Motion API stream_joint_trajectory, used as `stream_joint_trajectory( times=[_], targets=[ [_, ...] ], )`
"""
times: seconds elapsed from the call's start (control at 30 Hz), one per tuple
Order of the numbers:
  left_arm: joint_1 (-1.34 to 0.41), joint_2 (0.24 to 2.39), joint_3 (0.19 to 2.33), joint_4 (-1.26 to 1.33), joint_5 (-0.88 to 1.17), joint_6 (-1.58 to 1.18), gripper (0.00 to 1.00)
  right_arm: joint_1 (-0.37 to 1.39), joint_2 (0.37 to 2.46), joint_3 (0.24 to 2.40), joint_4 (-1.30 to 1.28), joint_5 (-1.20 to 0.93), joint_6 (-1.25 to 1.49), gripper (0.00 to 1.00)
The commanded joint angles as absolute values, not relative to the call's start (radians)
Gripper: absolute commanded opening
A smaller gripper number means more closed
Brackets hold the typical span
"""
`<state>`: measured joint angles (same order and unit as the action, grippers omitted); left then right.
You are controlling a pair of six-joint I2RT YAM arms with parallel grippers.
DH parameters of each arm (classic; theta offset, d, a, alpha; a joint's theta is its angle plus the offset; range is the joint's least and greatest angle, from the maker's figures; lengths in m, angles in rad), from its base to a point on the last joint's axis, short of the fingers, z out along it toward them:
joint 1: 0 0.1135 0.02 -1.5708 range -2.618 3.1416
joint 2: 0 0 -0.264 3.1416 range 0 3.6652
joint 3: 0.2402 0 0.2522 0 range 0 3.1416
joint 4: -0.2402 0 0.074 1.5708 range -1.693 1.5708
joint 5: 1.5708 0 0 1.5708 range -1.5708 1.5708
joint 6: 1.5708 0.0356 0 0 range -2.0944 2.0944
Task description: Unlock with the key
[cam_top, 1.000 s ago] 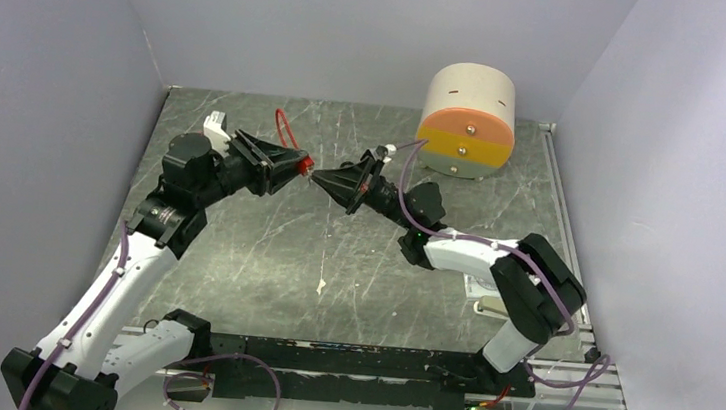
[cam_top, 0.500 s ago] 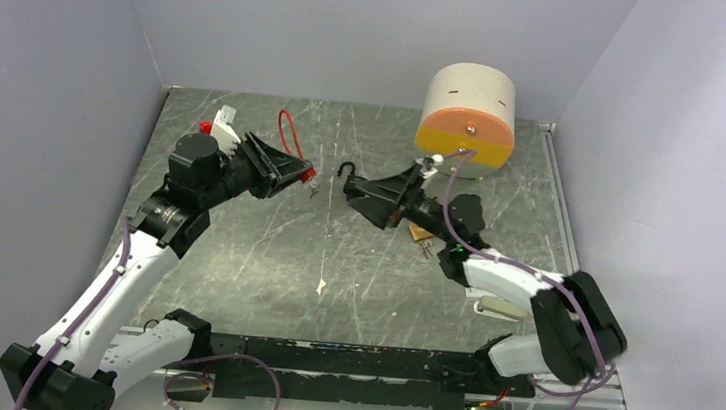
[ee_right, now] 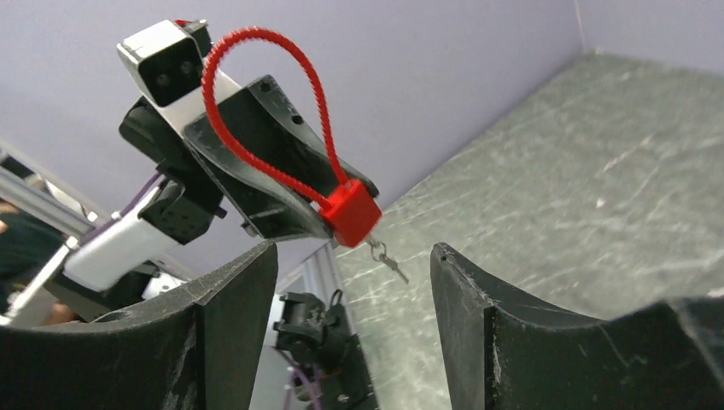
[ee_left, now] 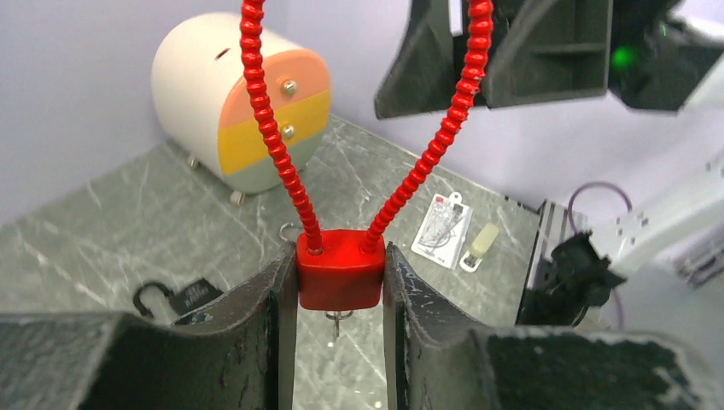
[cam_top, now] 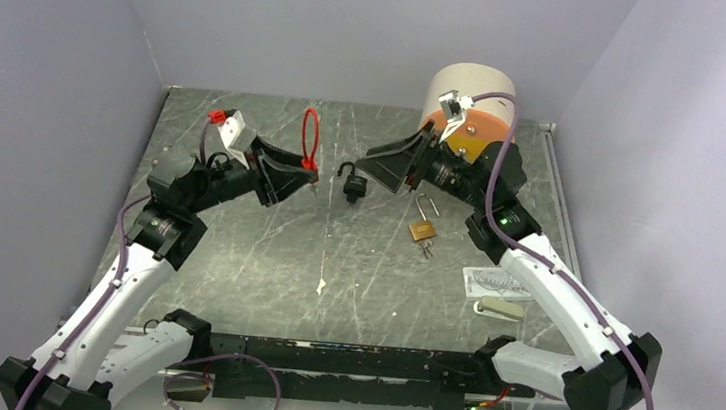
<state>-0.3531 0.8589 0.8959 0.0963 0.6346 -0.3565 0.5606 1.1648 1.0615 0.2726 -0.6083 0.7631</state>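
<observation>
On the worktop (cam_top: pixel 264 256) the brass lock (cam_top: pixel 422 229) lies nearer, with the black lock (cam_top: pixel 352 186) just beyond it. Above them the left gripper (cam_top: pixel 300 171) clamps the red lock (ee_left: pixel 340 278) by its body, and the key (ee_right: pixel 386 256) hangs from its underside. The right gripper (cam_top: pixel 375 161), which met that lock a second ago, has backed off rearward, jaws spread and empty. Both cable ends sit in the body, so the lock probably still needs the key turned.

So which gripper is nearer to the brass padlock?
Right. The right gripper hangs open beyond and left of the brass padlock; the left gripper, shut on the red cable lock, is farther off left.
</observation>
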Motion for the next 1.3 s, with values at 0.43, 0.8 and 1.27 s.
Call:
stream_joint_trajectory(
  times=[0.43,0.8,1.27],
  targets=[
    [-0.354,0.922,0.948,0.241,1.009,-0.038,0.03,0.743,1.208,1.239,0.229,-0.67,0.325,0.55],
    [-0.354,0.904,0.911,0.269,0.949,-0.084,0.02,0.76,1.122,1.052,0.425,-0.467,0.336,0.47],
    [-0.354,0.934,0.889,0.272,1.09,-0.128,0.02,0.76,1.225,1.143,0.41,-0.515,0.373,0.53]
  ],
)
